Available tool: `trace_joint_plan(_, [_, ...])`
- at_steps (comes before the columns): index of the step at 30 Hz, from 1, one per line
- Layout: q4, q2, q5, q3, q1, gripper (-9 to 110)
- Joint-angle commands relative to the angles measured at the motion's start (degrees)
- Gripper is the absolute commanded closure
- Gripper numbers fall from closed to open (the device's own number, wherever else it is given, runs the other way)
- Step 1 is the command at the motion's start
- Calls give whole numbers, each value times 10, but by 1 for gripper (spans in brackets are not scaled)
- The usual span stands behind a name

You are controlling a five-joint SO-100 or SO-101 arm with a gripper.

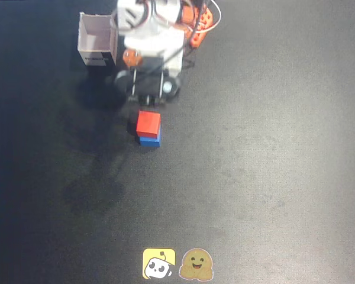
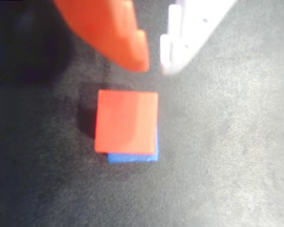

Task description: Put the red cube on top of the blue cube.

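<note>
The red cube sits on top of the blue cube, slightly offset, so a strip of blue shows along its near edge. In the wrist view the red cube fills the middle and only a thin edge of the blue cube shows below it. My gripper is above and behind the stack and touches neither cube. Its orange finger and white finger stand almost together with only a narrow gap and hold nothing. In the overhead view the gripper is just beyond the stack.
A white open box stands at the back left beside the arm's base. Two stickers lie at the front edge of the dark table.
</note>
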Motion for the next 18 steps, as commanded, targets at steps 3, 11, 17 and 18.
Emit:
trace_joint_plan(3, [4,83,-12,37,-4,101])
trace_joint_plan(11, [-1,214,-26,142,-6,101])
trace_joint_plan(17, [-11,319,-32,223,-15,101])
trace_joint_plan(18, [-17,334,-31,239,-17,101])
